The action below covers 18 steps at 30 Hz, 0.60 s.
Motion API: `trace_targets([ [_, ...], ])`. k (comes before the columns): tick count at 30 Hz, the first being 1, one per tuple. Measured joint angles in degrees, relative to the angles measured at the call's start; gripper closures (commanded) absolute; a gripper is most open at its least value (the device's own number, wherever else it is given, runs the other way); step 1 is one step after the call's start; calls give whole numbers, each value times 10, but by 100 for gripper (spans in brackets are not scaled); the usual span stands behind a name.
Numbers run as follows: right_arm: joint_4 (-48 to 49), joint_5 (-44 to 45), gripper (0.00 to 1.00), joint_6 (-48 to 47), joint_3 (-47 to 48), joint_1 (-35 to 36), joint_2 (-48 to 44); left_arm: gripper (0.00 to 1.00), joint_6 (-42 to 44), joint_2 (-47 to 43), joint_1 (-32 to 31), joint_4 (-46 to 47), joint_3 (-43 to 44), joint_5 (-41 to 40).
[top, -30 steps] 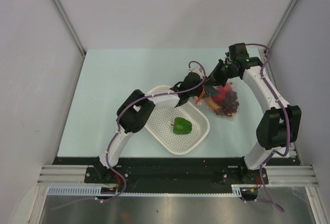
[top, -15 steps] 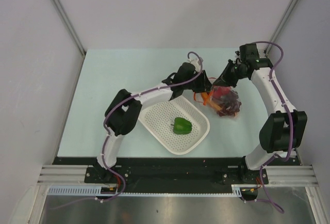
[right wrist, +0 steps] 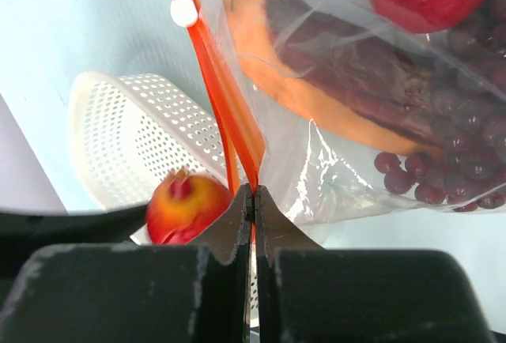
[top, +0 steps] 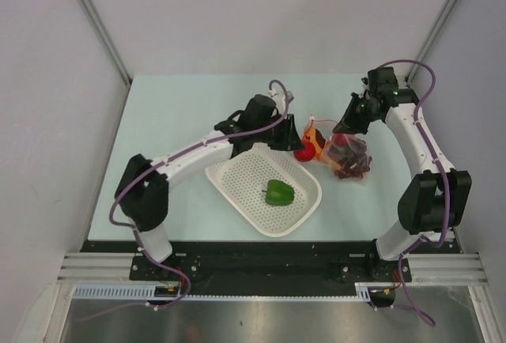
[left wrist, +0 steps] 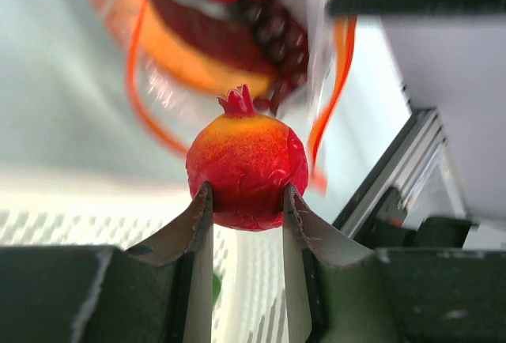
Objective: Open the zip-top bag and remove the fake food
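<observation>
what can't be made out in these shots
- Top view: tips of the left end effector and its grip on the fruit are hidden by its own wrist; the contents of the bag are too small to sort.
- Left wrist: bag contents blurred and cut off by the top edge.
- Right wrist: grapes cut off by the right edge; basket partly hidden by the right end effector.
</observation>
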Motion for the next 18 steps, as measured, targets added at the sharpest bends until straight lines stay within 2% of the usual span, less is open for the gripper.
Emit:
trace_targets([
  [6,-5,5,100,-10,13,1,0,100,7,-155,5,-55,-144,-42],
  [8,-5,5,100,-12,19,3,0,96,2,-190,7,-75,-184,-66],
  [14,-5,6,100,-16,20,20,0,94,-7,-210,20,-124,-238,-125],
  [17,-5,7,100,-18,20,29,0,67,-21,-197,32,-129,-242,-145],
  [18,-5,7,100,-19,20,33,0,55,-26,-188,36,-129,-242,-151],
])
